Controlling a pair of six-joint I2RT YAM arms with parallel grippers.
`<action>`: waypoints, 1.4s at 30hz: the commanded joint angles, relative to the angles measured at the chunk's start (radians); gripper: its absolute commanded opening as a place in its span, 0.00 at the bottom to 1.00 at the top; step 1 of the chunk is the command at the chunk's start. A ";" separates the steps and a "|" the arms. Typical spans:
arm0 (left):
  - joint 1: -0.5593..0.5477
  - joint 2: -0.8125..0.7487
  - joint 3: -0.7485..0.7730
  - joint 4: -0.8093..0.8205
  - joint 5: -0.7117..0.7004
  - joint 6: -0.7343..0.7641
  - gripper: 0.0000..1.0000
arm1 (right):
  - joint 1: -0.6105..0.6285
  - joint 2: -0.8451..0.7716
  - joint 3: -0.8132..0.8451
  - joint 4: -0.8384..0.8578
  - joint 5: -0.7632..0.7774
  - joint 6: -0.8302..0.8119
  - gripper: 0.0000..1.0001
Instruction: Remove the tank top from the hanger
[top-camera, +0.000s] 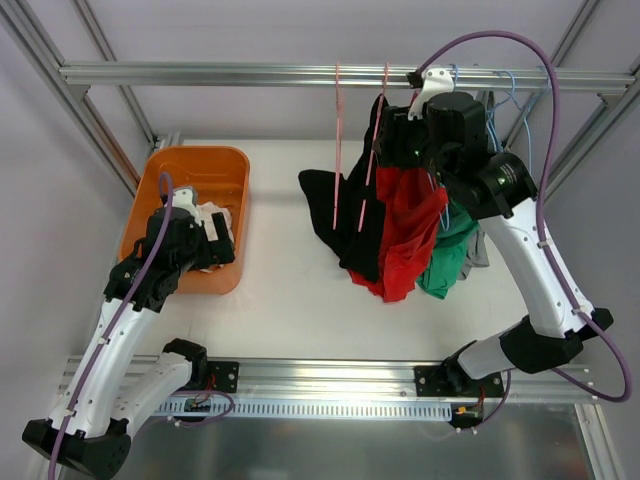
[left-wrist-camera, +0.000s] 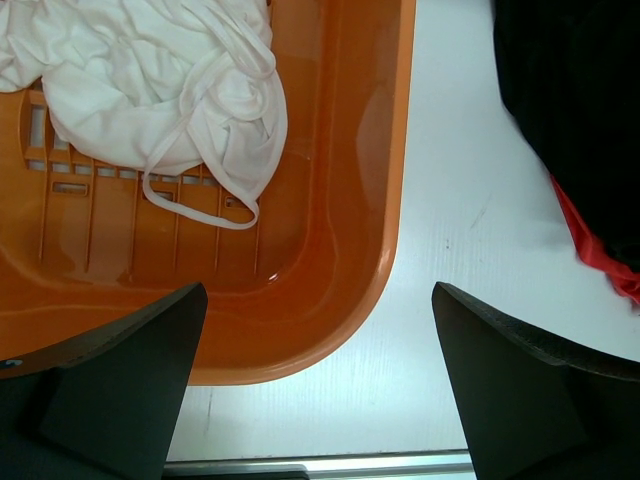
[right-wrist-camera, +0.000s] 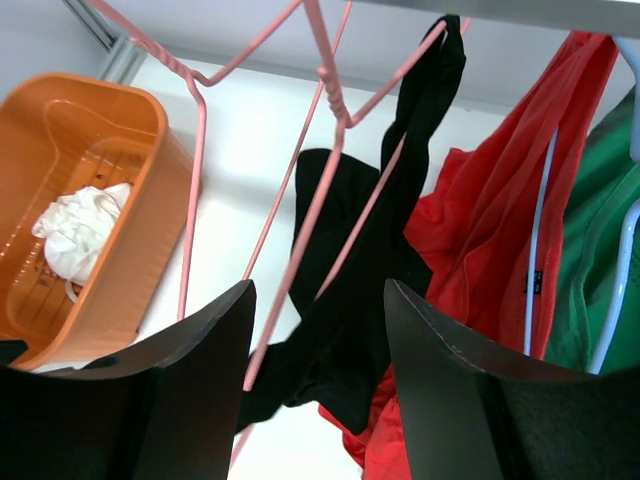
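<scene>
Well right of the orange basket (top-camera: 200, 160): a black tank top (top-camera: 338, 215) on a pink hanger (top-camera: 337, 150), with the right tool (right-wrist-camera: 318, 290) up close to it.

Nearest, over the basket's right near corner: left tool (left-wrist-camera: 318, 300), spread wide and gripping nothing, above the rim and the bare white counter (left-wrist-camera: 450, 330). Inside the basket: a crumpled white garment (left-wrist-camera: 150, 80). Right of the basket and farther back: black tank top, one strap hooked over the hanger's end, body sagging low. Same side of the basket: right tool, jaws apart, black cloth and pink wire seen between them, clamped on neither. Farther right of the basket: a red garment (top-camera: 410, 230), then a green garment (top-camera: 450, 260). Farthest, above and behind the basket: a metal rail (top-camera: 250, 73) carrying the hangers.
</scene>
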 joint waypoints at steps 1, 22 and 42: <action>-0.002 0.007 -0.005 0.026 0.032 0.025 0.99 | 0.014 -0.002 0.013 0.057 0.001 0.023 0.58; -0.001 0.007 -0.005 0.029 0.061 0.034 0.99 | 0.008 0.005 -0.031 0.109 0.148 0.041 0.00; -0.108 -0.003 0.217 0.298 0.604 -0.001 0.99 | -0.035 -0.262 -0.231 0.133 -0.055 0.033 0.00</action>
